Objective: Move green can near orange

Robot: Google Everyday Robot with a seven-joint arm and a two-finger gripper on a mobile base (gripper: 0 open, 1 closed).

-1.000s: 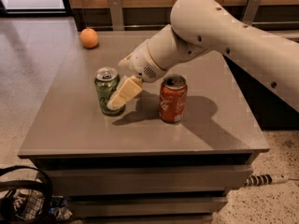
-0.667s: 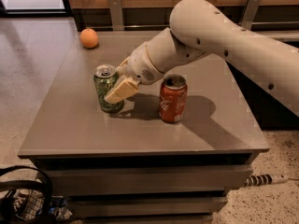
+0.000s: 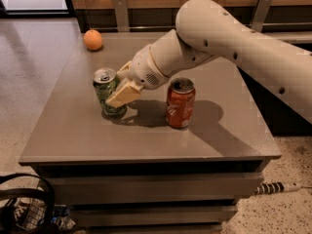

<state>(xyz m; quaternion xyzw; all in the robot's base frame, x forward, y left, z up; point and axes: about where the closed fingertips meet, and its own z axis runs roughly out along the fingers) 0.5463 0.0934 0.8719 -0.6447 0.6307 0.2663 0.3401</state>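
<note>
The green can (image 3: 104, 87), light green with a silver top, is upright at the left middle of the grey table (image 3: 229, 130). My gripper (image 3: 113, 96) reaches in from the right and is shut on the can. One tan finger (image 3: 125, 93) lies across the can's right front side and the other is hidden behind it. The can's base is at or just above the tabletop. The orange (image 3: 92, 39), small and round, sits at the table's far left corner, well beyond the can.
A red-orange soda can (image 3: 180, 103) stands upright just right of the gripper, under my arm. The table's left edge is close to the green can. A dark bag (image 3: 24, 208) lies on the floor at front left, and a cable (image 3: 278, 186) at right.
The gripper and the green can have shifted together a little to the left and towards the far side. The red-orange can and the orange have not moved.
</note>
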